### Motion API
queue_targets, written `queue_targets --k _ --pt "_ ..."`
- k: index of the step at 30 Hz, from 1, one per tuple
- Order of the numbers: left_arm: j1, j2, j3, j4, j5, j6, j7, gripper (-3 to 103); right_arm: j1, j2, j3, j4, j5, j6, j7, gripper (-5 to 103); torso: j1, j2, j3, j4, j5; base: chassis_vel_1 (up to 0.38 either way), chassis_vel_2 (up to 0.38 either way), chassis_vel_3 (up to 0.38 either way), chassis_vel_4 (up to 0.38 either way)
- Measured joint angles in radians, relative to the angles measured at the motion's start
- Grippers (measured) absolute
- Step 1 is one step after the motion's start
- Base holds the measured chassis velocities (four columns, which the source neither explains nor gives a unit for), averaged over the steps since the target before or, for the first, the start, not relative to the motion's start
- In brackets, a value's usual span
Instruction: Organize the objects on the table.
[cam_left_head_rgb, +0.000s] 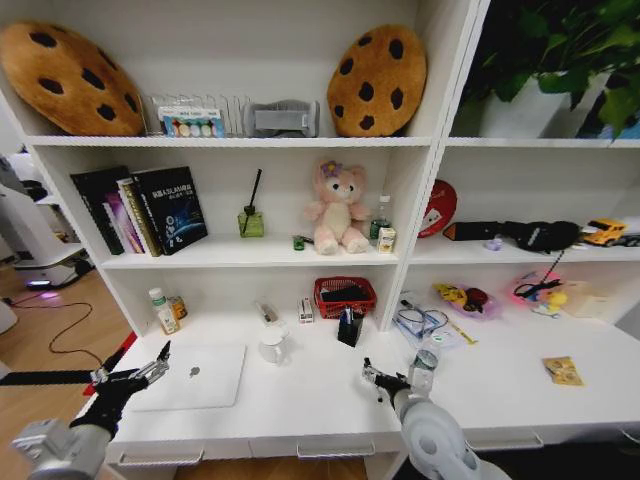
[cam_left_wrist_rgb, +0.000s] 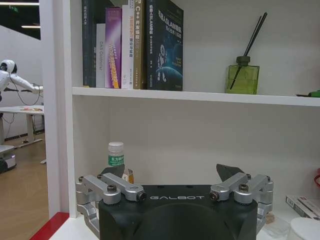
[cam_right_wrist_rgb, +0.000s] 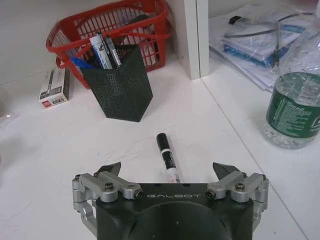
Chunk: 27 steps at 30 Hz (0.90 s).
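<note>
Right gripper (cam_right_wrist_rgb: 167, 172) hovers low over the white table (cam_left_head_rgb: 320, 400), fingers spread wide, gripping nothing. A black-and-white marker (cam_right_wrist_rgb: 167, 159) lies flat on the table right between the two fingertips, its black cap end pointing away from the gripper toward the black mesh pen holder (cam_right_wrist_rgb: 119, 82). Marker is not touched by either finger as far as visible; its near end is hidden under the gripper body. The pen holder stands farther out, pens (cam_right_wrist_rgb: 104, 50) sticking up in it, with the red basket (cam_right_wrist_rgb: 112, 30) just behind it. A water bottle (cam_right_wrist_rgb: 296, 105) stands beside the gripper, apart from the marker.

Left gripper (cam_left_head_rgb: 152, 368) is raised by the left end of the table, fingers spread, empty. It is just beside the closed silver laptop (cam_left_head_rgb: 195, 375), which lies flat near the table's front edge.
</note>
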<state>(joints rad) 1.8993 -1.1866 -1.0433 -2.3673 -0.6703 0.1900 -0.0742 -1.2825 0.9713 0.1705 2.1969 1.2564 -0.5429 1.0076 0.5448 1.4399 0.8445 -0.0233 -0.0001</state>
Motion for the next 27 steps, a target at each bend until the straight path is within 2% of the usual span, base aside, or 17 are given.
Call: queue_targets --k 1,3,9,13,16,23,24,26,27 --pt "0.0 0.0 0.0 0.0 0.0 0.0 0.0 100 0.015 -0.003 -0.008 0.0 0.034 -0.011 0.028 100 0.0 0.0 0.0 0.0 0.0 0.0 0.0 0.0 0.0" --pt "0.0 0.0 0.0 0.0 0.0 0.0 0.0 100 0.025 -0.005 -0.014 -0.007 0.042 -0.016 0.039 100 0.0 0.0 0.0 0.0001 0.0 0.0 0.0 0.0 0.0" --pt "0.0 0.0 0.0 0.0 0.0 0.0 0.0 100 0.094 -0.015 -0.036 -0.086 0.028 -0.023 0.042 100 0.0 0.0 0.0 -0.0002 0.0001 0.0 0.0 0.0 0.0" --pt "0.0 0.0 0.0 0.0 0.0 0.0 0.0 100 0.161 -0.029 -0.059 -0.143 0.035 -0.033 0.035 100 0.0 0.0 0.0 -0.0001 0.0001 0.0 0.0 0.0 0.0" --pt "0.0 0.0 0.0 0.0 0.0 0.0 0.0 100 0.223 -0.047 -0.094 -0.182 0.087 -0.048 0.03 100 0.0 0.0 0.0 0.0001 0.0 0.0 0.0 0.0 0.0" --pt "0.0 0.0 0.0 0.0 0.0 0.0 0.0 100 0.253 -0.065 -0.134 -0.193 0.112 -0.088 0.002 100 0.0 0.0 0.0 -0.0002 0.0001 0.0 0.0 0.0 0.0" --pt "0.0 0.0 0.0 0.0 0.0 0.0 0.0 100 0.258 -0.066 -0.141 -0.199 0.112 -0.089 -0.004 103 0.0 0.0 0.0 -0.0002 0.0001 0.0 0.0 0.0 0.0" --pt "0.0 0.0 0.0 0.0 0.0 0.0 0.0 100 0.263 -0.066 -0.145 -0.206 0.111 -0.09 -0.009 100 0.0 0.0 0.0 -0.0001 0.0 0.0 0.0 0.0 0.0" --pt "0.0 0.0 0.0 0.0 0.0 0.0 0.0 100 0.267 -0.066 -0.149 -0.211 0.109 -0.09 -0.012 95 0.0 0.0 0.0 -0.0001 0.0001 0.0 0.0 0.0 0.0"
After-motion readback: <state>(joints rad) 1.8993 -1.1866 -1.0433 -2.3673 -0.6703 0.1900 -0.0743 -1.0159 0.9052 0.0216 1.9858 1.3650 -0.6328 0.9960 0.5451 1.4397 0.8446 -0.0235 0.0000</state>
